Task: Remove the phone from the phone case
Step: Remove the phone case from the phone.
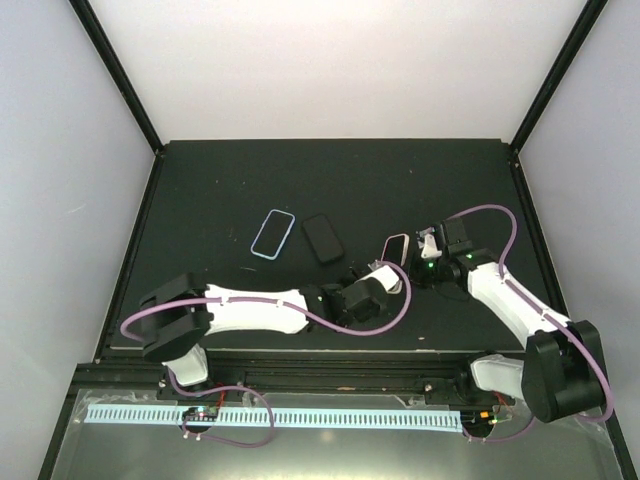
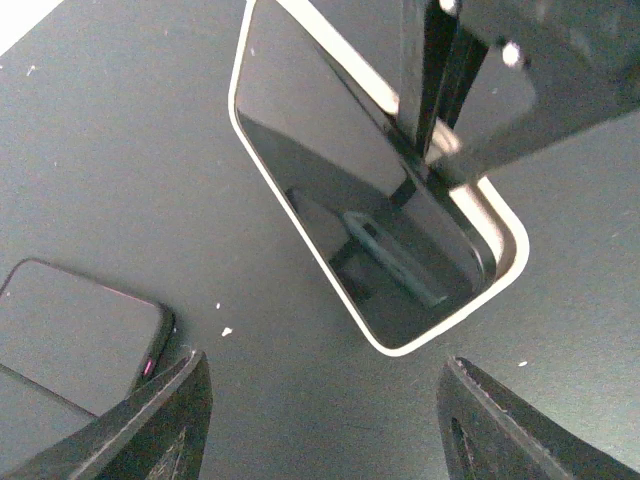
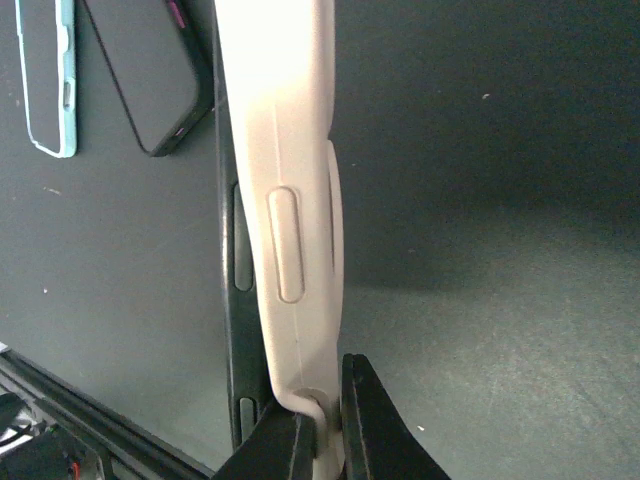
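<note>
Just left of the spread left hand (image 2: 325,400) lies the phone (image 2: 80,335).

Lab robot cell: black matte table (image 1: 400,180) boxed in by plain white panels (image 1: 330,60) and black frame posts (image 1: 115,70), left arm (image 1: 255,310) and right arm (image 1: 515,300) bolted to near-edge rail (image 1: 330,362).

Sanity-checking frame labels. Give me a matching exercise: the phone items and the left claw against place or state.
1 pale blue phone case
2 dark phone with pinkish edge
3 white-rimmed phone
4 left claw

a pinched by the right claw
b open, holding nothing
c lying flat, leftmost in the top view
d lying flat, middle of the three

Pairs: 1-c, 2-d, 3-a, 4-b
</note>
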Robot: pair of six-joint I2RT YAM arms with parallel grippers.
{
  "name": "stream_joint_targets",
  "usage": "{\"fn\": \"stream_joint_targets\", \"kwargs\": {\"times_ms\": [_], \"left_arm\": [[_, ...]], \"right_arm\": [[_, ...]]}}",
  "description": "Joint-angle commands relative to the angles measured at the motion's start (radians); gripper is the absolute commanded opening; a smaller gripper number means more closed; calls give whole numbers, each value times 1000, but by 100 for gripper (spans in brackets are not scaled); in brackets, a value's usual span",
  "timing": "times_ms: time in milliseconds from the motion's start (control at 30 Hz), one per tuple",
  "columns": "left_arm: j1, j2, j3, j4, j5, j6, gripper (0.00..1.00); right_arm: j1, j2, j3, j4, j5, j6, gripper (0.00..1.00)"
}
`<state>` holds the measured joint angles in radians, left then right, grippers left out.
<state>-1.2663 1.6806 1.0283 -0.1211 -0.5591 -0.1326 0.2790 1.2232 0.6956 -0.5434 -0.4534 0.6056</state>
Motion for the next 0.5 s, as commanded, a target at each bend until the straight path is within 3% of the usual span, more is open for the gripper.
{"fn": "stream_joint_targets", "kwargs": {"times_ms": [0,467], "left_arm": [[-18,43,25,142,-85,36,65],[-20,171,52,269,-28,119,60]], "right_arm": [[-12,28,23,55,37,22,1],[-22,238,96,17,59,-4,1]]}}
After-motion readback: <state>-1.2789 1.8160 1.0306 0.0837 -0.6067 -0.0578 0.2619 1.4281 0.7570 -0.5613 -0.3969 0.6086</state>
